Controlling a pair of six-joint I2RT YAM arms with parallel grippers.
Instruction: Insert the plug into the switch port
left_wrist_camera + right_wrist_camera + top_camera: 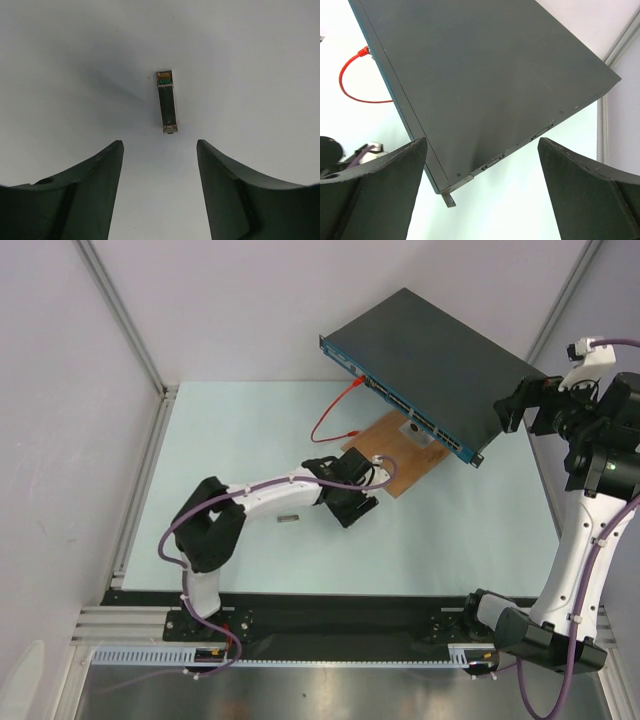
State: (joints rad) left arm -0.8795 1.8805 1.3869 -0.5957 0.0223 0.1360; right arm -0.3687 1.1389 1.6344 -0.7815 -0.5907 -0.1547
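Plug (167, 102) | lay flat mid-tabletop, untouched, just beyond left gripper (159, 145), jaws apart, empty | right gripper (482, 142) jaws wide, empty, near switch (485, 75) at far right corner | risk: closing short would clip plug's end, skidding it.

A brown wooden board (405, 465) lies on the pale green table (250, 440). A red cable (314, 428) loops just left of the board, one end beside its left corner.
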